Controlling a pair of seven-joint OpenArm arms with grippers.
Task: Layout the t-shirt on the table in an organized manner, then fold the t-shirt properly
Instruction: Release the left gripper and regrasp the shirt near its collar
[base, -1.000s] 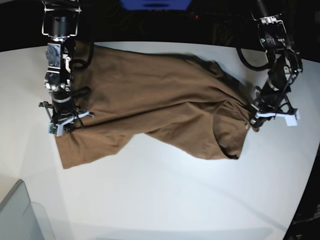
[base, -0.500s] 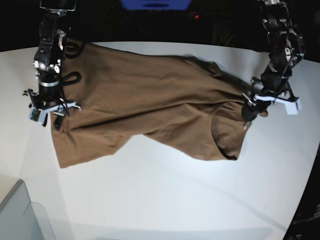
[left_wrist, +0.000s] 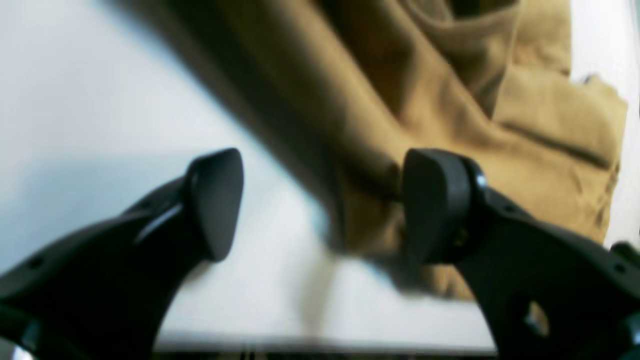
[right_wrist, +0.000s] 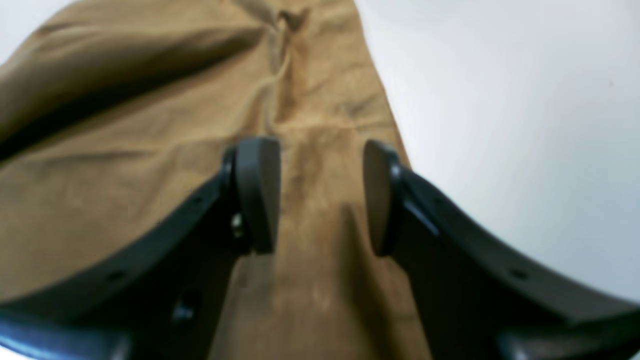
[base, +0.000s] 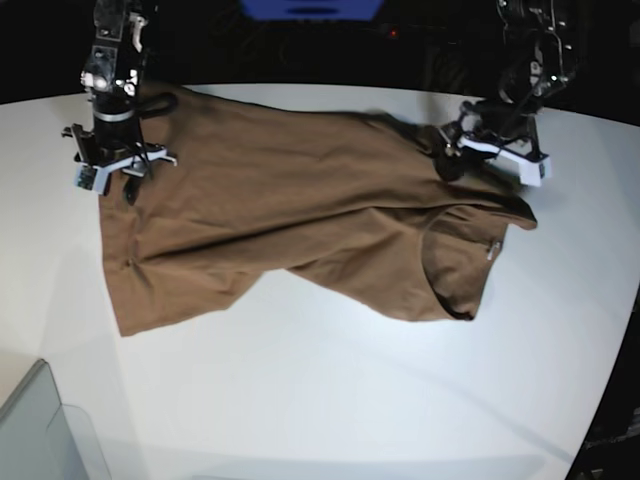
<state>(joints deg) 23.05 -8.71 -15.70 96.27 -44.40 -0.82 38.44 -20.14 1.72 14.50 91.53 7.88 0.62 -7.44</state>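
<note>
Brown t-shirt spread on the white counter, both grippers released above it.

The t-shirt (base: 300, 220) lies flat but wrinkled across the far half of the counter (base: 330, 400), its neck opening toward the base view's right and its hem toward the left, with a small white tag (base: 492, 251) at the collar. The left gripper (left_wrist: 322, 205) hangs over the shirt's far shoulder edge, fingers (left_wrist: 215, 200) spread apart with nothing between them, cloth just beyond the other pad. The right gripper (right_wrist: 320, 197) hovers over the shirt's hem corner, fingers (right_wrist: 257, 192) parted and empty, brown fabric beneath. A grey translucent bin corner (base: 40, 430) sits at the counter's near left, well apart from the shirt.
</note>
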